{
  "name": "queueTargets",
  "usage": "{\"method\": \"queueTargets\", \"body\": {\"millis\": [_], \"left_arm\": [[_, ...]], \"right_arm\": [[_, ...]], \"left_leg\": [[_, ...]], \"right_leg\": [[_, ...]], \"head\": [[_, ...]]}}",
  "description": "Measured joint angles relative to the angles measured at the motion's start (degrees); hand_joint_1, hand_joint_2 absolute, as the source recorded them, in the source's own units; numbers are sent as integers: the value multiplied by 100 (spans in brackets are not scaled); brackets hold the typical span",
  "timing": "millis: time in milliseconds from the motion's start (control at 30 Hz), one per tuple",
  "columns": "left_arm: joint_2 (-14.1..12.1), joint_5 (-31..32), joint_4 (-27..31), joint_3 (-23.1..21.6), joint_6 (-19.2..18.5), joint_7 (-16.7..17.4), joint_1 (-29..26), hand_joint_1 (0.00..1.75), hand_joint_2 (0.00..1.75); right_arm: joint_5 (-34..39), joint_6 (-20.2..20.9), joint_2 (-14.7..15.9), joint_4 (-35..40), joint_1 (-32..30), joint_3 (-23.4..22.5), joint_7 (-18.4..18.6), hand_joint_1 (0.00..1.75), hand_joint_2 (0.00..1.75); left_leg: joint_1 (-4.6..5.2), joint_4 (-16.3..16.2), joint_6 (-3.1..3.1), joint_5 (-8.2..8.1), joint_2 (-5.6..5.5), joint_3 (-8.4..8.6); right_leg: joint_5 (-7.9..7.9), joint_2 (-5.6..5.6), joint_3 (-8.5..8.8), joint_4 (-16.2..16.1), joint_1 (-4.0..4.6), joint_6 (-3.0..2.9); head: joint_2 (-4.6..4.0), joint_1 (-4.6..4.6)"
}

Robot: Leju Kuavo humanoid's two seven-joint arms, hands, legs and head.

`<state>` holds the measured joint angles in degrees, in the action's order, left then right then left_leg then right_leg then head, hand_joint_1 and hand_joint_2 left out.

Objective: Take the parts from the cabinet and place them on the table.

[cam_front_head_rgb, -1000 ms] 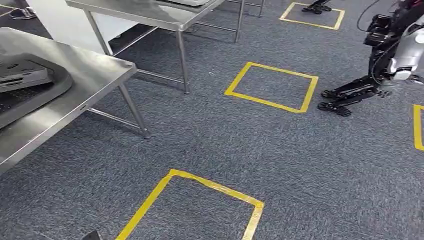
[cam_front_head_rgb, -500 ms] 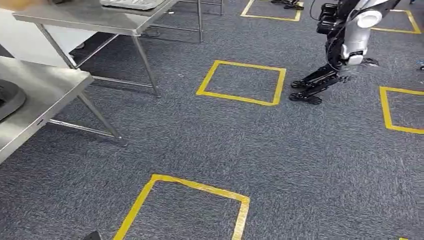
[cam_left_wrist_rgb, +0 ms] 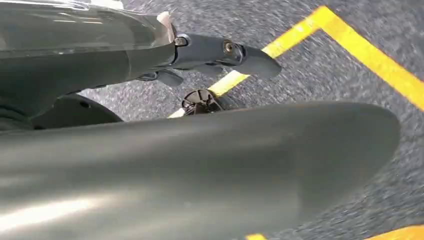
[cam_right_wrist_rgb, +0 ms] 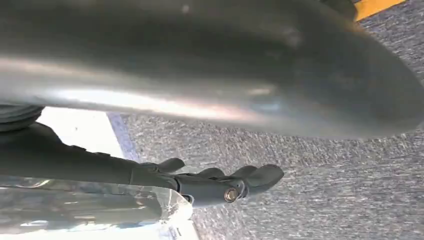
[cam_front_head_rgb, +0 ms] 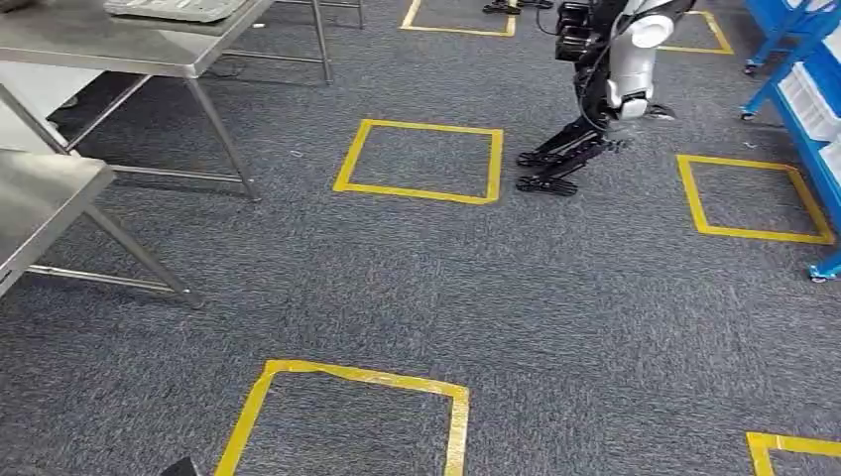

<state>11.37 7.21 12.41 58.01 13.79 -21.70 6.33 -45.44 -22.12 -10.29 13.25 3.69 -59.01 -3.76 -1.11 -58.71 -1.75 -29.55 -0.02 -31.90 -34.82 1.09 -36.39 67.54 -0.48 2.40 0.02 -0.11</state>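
Note:
A blue rack [cam_front_head_rgb: 805, 74] with white bins [cam_front_head_rgb: 813, 99] stands at the right edge of the head view. Two steel tables are at the left, one near [cam_front_head_rgb: 45, 193] and one farther back [cam_front_head_rgb: 129, 48] carrying a flat grey tray [cam_front_head_rgb: 174, 8]. My left hand [cam_left_wrist_rgb: 125, 65] hangs over the carpet, its dark fingers [cam_left_wrist_rgb: 240, 52] stretched out and its thick thumb [cam_left_wrist_rgb: 200, 165] close to the lens, holding nothing. My right hand [cam_right_wrist_rgb: 100, 167] also hangs down with fingers [cam_right_wrist_rgb: 235, 182] apart and empty.
Another humanoid robot [cam_front_head_rgb: 620, 69] stands on the grey carpet to the left of the blue rack. Yellow taped squares mark the floor: one ahead [cam_front_head_rgb: 421, 159], one at my feet [cam_front_head_rgb: 347, 416], one by the rack [cam_front_head_rgb: 754, 198].
The camera has swung to the right: the tables and the other robot slid left in the picture, the near table's tray left view, and the blue rack came in.

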Motion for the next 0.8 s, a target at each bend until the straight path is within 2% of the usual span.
{"method": "queueTargets", "body": {"millis": [33,67,100,133,200,233,267,367,400,433,467,533,567,600,633,667,700,733,767,800], "left_arm": [[-2,0,0,0,0,0,-7,0,0],[-7,0,0,0,0,2,-13,0,0],[-4,0,0,0,0,9,-13,0,0],[-4,0,0,0,-2,11,-9,0,0],[-4,0,0,0,-4,11,-8,0,0],[-4,0,0,0,-4,11,-9,0,0],[-4,0,0,0,-7,13,-10,0,0],[-4,0,0,0,-13,22,9,0,0],[-2,0,0,0,-15,20,18,0,0],[-4,0,0,0,-22,17,28,0,0],[-4,0,0,0,-28,15,20,0,0],[-7,0,0,2,-31,13,4,0,0],[-9,0,0,2,-31,11,-7,0,0],[-9,0,0,4,-31,7,-17,0,0],[-11,0,0,4,-31,4,-18,0,0],[-13,0,0,4,-33,-2,-14,0,0],[-13,0,0,4,-39,-7,-9,0,0],[-15,0,0,7,-42,-9,-14,0,0],[-20,0,0,9,-44,-7,-8,0,0],[-20,9,0,11,-42,-15,-4,0,0]], "right_arm": [[-2,2,0,0,3,0,0,0,0],[-11,0,0,0,3,0,0,0,0],[-15,0,2,0,-5,0,0,0,0],[-18,0,4,0,-16,0,9,0,0],[-35,0,15,0,-30,0,15,0,0],[-42,0,15,0,-23,2,15,0,0],[-50,0,17,0,-5,2,18,0,0],[-57,0,20,0,-16,9,18,0,0],[-61,0,26,2,-21,11,20,0,0],[-61,0,26,0,-24,13,20,0,0],[-61,0,26,0,-16,20,20,0,0],[-64,0,26,0,9,26,20,0,0],[-66,0,26,0,6,26,20,0,0],[-66,0,26,0,2,26,13,0,0],[-68,0,28,0,-4,26,11,0,0],[-68,0,28,0,-3,28,5,0,0],[-70,0,28,0,1,31,0,0,0],[-70,0,26,0,1,33,-2,0,0],[-72,2,24,-2,4,33,-2,0,0],[-74,2,24,0,3,35,-2,0,0]], "left_leg": [[1,-1,-11,-13,80,2],[1,-1,-10,-22,142,4],[-1,-2,-2,-35,193,17],[-6,-2,10,-53,239,38],[-23,-2,63,-103,319,114],[-14,2,107,-132,363,145],[23,-15,149,-159,391,153],[5,40,218,-169,519,223],[-2,40,260,-211,530,240],[-16,-58,271,-303,345,228],[-15,-345,263,-485,203,96],[-2,-1317,262,-913,86,-377],[6,-1704,259,-1000,69,-593],[9,-1802,250,-933,66,-683],[9,-1637,231,-749,57,-649],[9,-1277,208,-478,44,-524],[9,-766,182,-159,-4,-327],[5,-294,155,91,-159,-158],[-11,-169,129,49,-333,-104],[-7,-100,132,12,-309,-68]], "right_leg": [[-179,-24,-235,459,-11,27],[-245,-36,-406,786,-25,50],[-170,-51,-445,831,-42,69],[46,-73,-322,562,-52,85],[595,-204,179,-472,-54,84],[678,-425,372,-886,-44,67],[639,-418,397,-944,26,14],[616,-280,369,-922,52,-104],[644,-232,411,-974,20,-161],[653,-195,422,-989,2,-197],[649,-165,423,-990,-4,-247],[640,-46,425,-988,7,-279],[636,25,431,-987,14,-286],[629,95,448,-986,18,-294],[620,166,467,-984,20,-293],[608,236,492,-982,20,-288],[593,314,523,-982,19,-273],[571,375,543,-979,17,-250],[545,428,525,-941,55,-207],[551,469,489,-932,33,-187]], "head": [[0,0],[0,-2],[2,-2],[2,-2],[0,0],[2,0],[0,2],[0,-9],[2,-9],[0,-13],[0,-18],[2,-22],[0,-24],[0,-24],[0,-24],[2,-24],[0,-24],[0,-24],[0,-15],[2,-17]]}}
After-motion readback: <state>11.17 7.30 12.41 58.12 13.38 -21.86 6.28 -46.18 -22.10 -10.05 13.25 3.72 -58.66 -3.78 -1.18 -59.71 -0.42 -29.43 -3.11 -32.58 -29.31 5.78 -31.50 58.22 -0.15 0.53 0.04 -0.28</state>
